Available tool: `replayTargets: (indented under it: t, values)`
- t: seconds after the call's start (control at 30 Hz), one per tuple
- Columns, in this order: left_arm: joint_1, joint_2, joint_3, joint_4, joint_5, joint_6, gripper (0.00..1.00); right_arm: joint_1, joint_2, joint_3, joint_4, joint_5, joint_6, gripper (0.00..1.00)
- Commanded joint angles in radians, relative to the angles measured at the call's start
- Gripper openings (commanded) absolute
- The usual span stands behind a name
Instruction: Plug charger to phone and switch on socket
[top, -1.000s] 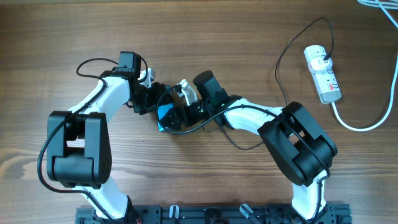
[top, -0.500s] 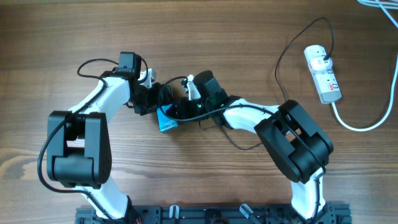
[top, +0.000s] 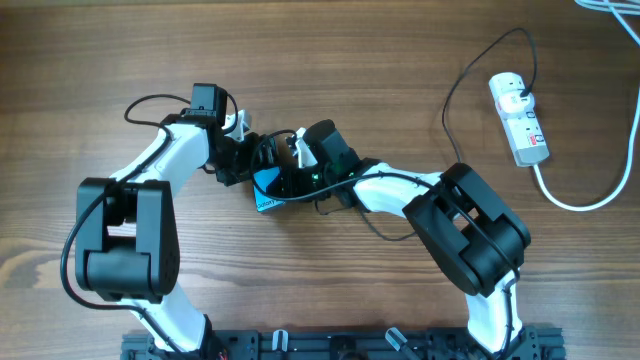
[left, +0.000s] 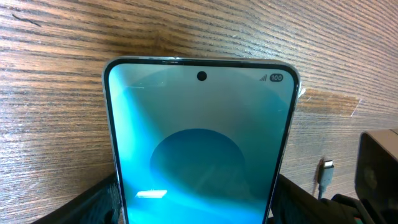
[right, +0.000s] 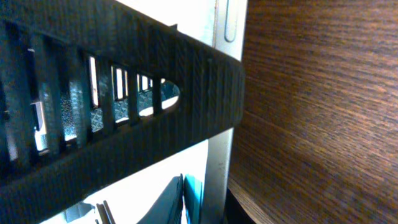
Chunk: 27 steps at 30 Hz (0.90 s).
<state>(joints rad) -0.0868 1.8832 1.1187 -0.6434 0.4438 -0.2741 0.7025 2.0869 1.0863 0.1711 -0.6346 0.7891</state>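
- Your phone (left: 199, 155) faces up on the wooden table (top: 400, 60). Its screen is lit teal-blue with a darker round shape in the middle, a punch-hole lens at the top edge and a "100" mark in the corner.
- From overhead the phone (top: 267, 188) sits left of the table's centre, between the two wrists. Only a teal patch and a strip of dark lettering show there.
- Your left gripper (top: 250, 165) is closed in on the phone. The wrist view shows its dark fingers (left: 93, 202) against both long edges, though the fingertips are cut off at the bottom of that view.
- The right gripper (top: 288, 172) is nearly closed. Its own camera is filled by one ribbed black pad (right: 124, 93) lying across the phone's pale edge.
- The plug tip (left: 326, 171) of the charger (top: 446, 112) stands just beside the phone's right edge, apart from it. What holds it is hidden.
- The black cable runs out from under the right arm to the white adapter (top: 512, 99), seated in the socket (top: 520, 120) at the far right, well apart from the phone.
- The switch position is too small to read.
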Motion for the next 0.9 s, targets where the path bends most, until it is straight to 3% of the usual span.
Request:
replayTargets:
  t: [0.0, 0.13, 0.23, 0.43, 0.53, 0.6, 0.73, 0.87]
  values:
    - [-0.007, 0.03, -0.018, 0.001, 0.016, 0.009, 0.74, 0.005, 0.016, 0.0, 0.009, -0.016, -0.003, 0.14]
    - [-0.007, 0.03, -0.018, 0.001, 0.016, 0.009, 0.85, 0.005, 0.016, 0.0, 0.011, -0.016, -0.001, 0.04]
    - [-0.007, 0.03, -0.018, 0.002, 0.016, 0.009, 0.91, 0.001, 0.015, 0.0, 0.028, -0.052, -0.001, 0.04]
    - [0.046, -0.074, -0.018, 0.029, 0.178, 0.011, 0.91, -0.063, 0.015, 0.0, 0.201, -0.336, 0.033, 0.04]
    - [0.071, -0.149, -0.018, 0.035, 0.223, 0.013, 0.85, -0.092, 0.015, 0.0, 0.299, -0.47, 0.056, 0.04]
    - [0.083, -0.186, -0.018, 0.048, 0.354, 0.029, 0.77, -0.107, 0.015, 0.0, 0.341, -0.515, 0.085, 0.04]
    - [0.108, -0.232, -0.018, 0.136, 0.68, 0.035, 0.74, -0.126, 0.015, 0.0, 0.488, -0.604, 0.211, 0.04]
    - [0.112, -0.232, -0.018, 0.271, 0.966, 0.035, 0.68, -0.126, 0.015, 0.0, 0.792, -0.658, 0.439, 0.04]
